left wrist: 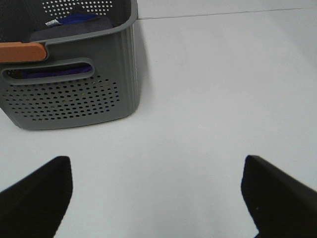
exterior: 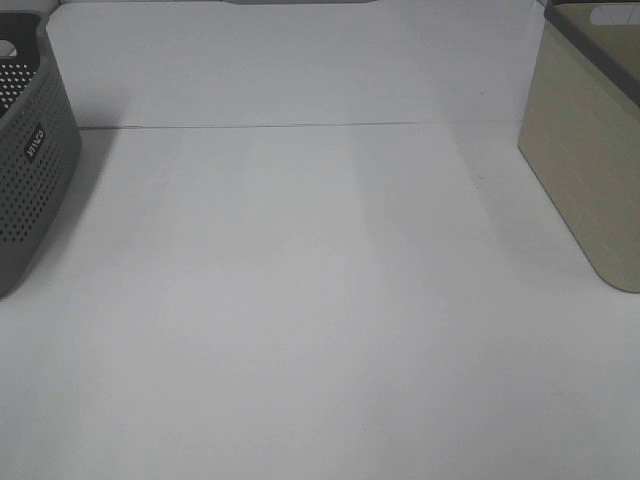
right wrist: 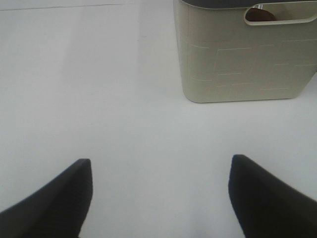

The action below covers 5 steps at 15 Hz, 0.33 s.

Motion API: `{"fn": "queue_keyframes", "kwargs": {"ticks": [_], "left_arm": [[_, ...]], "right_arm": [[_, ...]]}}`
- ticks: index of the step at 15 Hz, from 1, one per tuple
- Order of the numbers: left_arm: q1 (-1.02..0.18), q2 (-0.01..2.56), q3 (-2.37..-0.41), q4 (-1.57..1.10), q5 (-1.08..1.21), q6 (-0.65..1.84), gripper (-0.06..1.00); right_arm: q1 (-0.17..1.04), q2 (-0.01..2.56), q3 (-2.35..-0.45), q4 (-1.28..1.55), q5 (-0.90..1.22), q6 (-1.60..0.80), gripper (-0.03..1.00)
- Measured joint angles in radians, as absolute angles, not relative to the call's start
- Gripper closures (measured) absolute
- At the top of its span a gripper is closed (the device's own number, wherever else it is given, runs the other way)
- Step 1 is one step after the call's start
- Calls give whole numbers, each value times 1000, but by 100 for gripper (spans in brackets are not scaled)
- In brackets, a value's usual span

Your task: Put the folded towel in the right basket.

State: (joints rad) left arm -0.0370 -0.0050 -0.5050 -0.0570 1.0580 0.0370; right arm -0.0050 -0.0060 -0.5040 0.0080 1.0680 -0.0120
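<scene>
A grey perforated basket (exterior: 30, 170) stands at the left edge of the white table; in the left wrist view (left wrist: 74, 94) a folded dark blue-purple towel (left wrist: 74, 25) lies inside it. A beige basket (exterior: 590, 150) stands at the right edge and also shows in the right wrist view (right wrist: 242, 54). My left gripper (left wrist: 156, 198) is open and empty over bare table, short of the grey basket. My right gripper (right wrist: 158, 198) is open and empty, short of the beige basket. Neither gripper shows in the exterior high view.
An orange handle piece (left wrist: 22, 51) sits on the grey basket's rim. A dark brown thing (right wrist: 260, 15) shows through the beige basket's handle slot. A seam (exterior: 300, 125) runs across the table at the back.
</scene>
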Motion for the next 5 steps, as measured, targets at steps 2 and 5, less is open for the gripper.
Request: {"fn": "queue_keyframes", "kwargs": {"ticks": [2, 5], "left_arm": [[-37, -5, -505, -57, 1058, 37, 7], [-37, -5, -505, -57, 1058, 37, 7]], "right_arm": [[-5, -6, -504, 8, 1068, -12, 25], [-5, -6, -504, 8, 1067, -12, 25]]}}
